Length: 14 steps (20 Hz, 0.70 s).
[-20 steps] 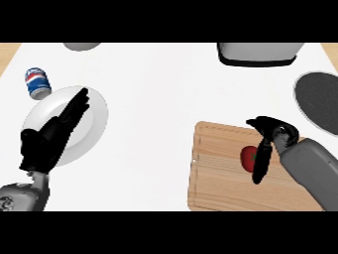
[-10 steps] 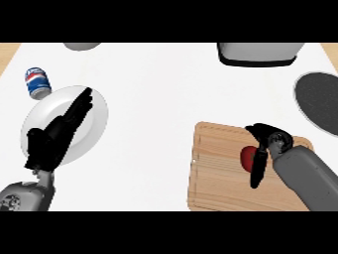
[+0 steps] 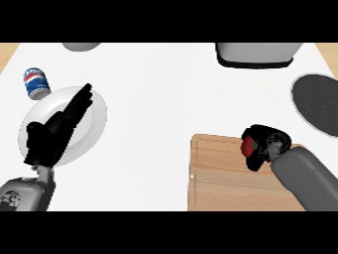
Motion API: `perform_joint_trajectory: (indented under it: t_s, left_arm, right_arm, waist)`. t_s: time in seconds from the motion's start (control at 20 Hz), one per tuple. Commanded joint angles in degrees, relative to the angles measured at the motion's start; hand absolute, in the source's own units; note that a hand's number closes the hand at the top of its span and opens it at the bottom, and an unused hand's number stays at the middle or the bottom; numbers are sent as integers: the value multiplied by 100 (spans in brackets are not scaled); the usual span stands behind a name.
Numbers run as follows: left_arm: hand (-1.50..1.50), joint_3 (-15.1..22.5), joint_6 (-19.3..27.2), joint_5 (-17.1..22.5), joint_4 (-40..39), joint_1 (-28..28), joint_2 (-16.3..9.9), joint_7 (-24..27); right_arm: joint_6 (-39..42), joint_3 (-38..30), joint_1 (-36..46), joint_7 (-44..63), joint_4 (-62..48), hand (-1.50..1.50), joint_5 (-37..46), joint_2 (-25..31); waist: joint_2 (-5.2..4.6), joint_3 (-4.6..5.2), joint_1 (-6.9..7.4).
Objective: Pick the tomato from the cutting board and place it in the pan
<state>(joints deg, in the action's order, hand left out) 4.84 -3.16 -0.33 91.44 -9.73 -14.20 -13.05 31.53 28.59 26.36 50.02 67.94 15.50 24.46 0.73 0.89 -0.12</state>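
Observation:
On the wooden cutting board [image 3: 223, 173] at the lower right, my right hand [image 3: 266, 144] is curled round the red tomato [image 3: 249, 145]; part of it shows at the hand's left side. The dark round pan [image 3: 325, 105] lies at the right edge, beyond the board. My left hand [image 3: 54, 134] stays open with straight fingers over the white plate [image 3: 91, 119] at the left.
A blue soda can [image 3: 36, 82] lies at the far left above the plate. A grey appliance [image 3: 257, 53] stands at the back right, and a grey bowl [image 3: 82, 46] shows at the back edge.
My right hand has shut over the tomato, hiding most of it, and shifted slightly left. The left hand has barely moved.

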Motion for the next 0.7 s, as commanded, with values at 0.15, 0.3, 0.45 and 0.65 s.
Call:
perform_joint_trajectory:
  t_s: [0.15,0.3,0.45,0.65]
  left_arm:
    - [0,-68,-209,-6,508,580,-89,10]
    - [0,73,-75,-130,302,387,127,-37]
    - [0,-112,-139,-24,264,286,-18,1]
    - [0,-68,-133,-86,55,308,70,186]
  right_arm:
    - [274,-173,-125,297,533,150,144,-284]
    - [-1097,-149,-244,287,579,150,992,-451]
    - [-2502,-329,171,681,546,150,1729,-861]
    - [-3419,-210,275,1023,789,150,2626,-1047]
  waist:
    - [-55,-87,35]
    - [-53,-90,5]
    - [-32,-94,41]
    - [-45,-86,-13]
